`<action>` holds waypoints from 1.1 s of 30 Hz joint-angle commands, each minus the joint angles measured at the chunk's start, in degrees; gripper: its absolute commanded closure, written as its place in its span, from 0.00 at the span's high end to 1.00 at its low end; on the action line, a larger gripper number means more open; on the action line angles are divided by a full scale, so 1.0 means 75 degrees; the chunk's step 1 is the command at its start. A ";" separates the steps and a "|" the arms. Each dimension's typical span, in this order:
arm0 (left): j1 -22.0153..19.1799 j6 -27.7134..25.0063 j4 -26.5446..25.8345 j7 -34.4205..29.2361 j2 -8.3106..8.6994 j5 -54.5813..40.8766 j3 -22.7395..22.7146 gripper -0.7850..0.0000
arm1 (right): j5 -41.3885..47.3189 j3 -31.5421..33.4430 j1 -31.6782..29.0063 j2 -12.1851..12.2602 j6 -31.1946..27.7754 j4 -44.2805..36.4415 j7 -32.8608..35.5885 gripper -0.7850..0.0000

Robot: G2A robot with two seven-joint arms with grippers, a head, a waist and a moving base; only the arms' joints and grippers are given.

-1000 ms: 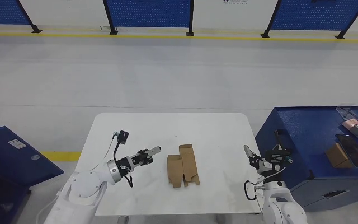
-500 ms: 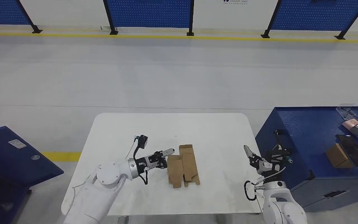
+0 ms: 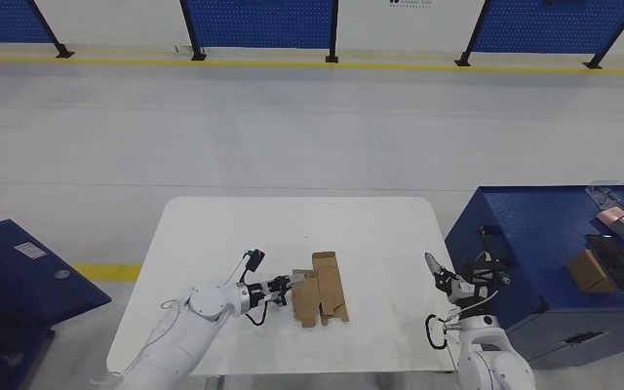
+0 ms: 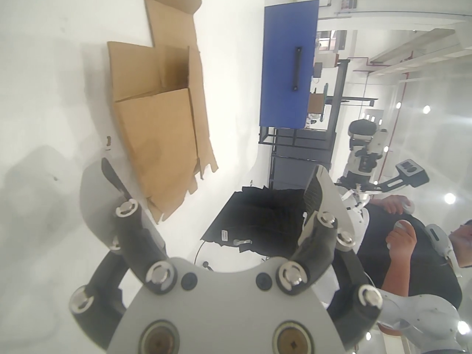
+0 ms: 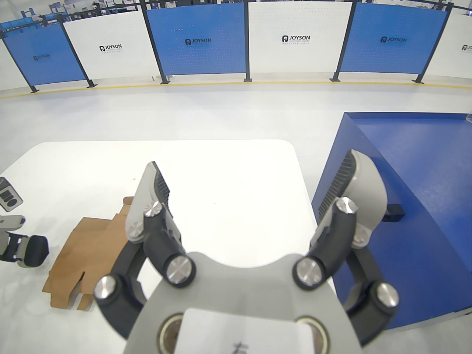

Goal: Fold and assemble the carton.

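Jaws: left jaws apart, empty, at the left edge of the carton (image 3: 319,289). In the left wrist view one finger (image 4: 99,189) sits low by the counter (image 3: 390,234), just beside the carton's notched end tabs; whether it touches the board, I cannot tell. The other finger stands well above the surface.

Right jaws apart, empty, at the counter's right edge next to the blue cabinet (image 3: 526,253), well apart from the carton.

Carton: brown blank, lying flat near the middle of the counter, towards the front. Tuck flap at the far end. One panel seems to lift slightly, showing a dark gap underneath. Not erected; no flaps folded in.

Step in hand (judgement): opening approach, the left arm going for a first hold on the flattened blank. Assembly itself is not begun.

Next move calls for: getting the low finger under the near edge or lifted panel, then closing on a single layer of board. The right arm will likely be needed to pin or counter-hold. Risk: thin board slides on the smooth counter instead of lifting.
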 commanded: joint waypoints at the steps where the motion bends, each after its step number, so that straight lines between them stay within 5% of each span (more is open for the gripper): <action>1: -0.0094 -0.0097 0.0263 -0.0066 -0.0101 0.0031 0.0126 1.00 | 0.0000 0.0000 0.0000 0.0000 0.0000 -0.0001 -0.0001 1.00; 8: -0.0365 -0.0450 0.0999 0.0029 -0.0381 0.0064 0.0335 0.87 | 0.0000 0.0000 0.0000 0.0000 0.0000 -0.0001 -0.0001 1.00; 11: -0.0450 -0.0489 0.1258 0.0089 -0.0488 0.0096 0.0401 0.69 | 0.0000 0.0000 0.0000 0.0000 0.0000 -0.0001 -0.0001 1.00; 17: -0.0589 -0.0398 0.1707 0.0450 -0.0697 0.0374 0.0573 0.69 | 0.0000 0.0000 0.0000 0.0000 0.0000 -0.0001 -0.0001 1.00; 19: -0.0617 -0.0427 0.1814 0.0415 -0.0757 0.0332 0.0576 0.52 | 0.0000 0.0000 0.0000 0.0000 0.0000 -0.0001 -0.0001 1.00; 21: -0.0652 -0.0451 0.1922 0.0400 -0.0810 0.0313 0.0580 0.46 | 0.0000 0.0000 0.0000 0.0000 0.0000 -0.0001 -0.0001 1.00; 23: -0.0671 -0.0495 0.2002 0.0378 -0.0864 0.0263 0.0571 0.22 | 0.0000 0.0000 0.0000 0.0000 0.0000 -0.0001 -0.0001 1.00; 26: -0.0707 -0.0512 0.2136 0.0339 -0.0939 0.0186 0.0552 0.00 | 0.0000 0.0000 0.0000 0.0000 0.0000 -0.0001 -0.0001 1.00; 33: -0.0810 -0.0733 0.2331 0.0297 -0.1062 -0.0151 0.0385 0.00 | 0.0000 0.0000 0.0000 0.0000 0.0000 -0.0001 -0.0001 1.00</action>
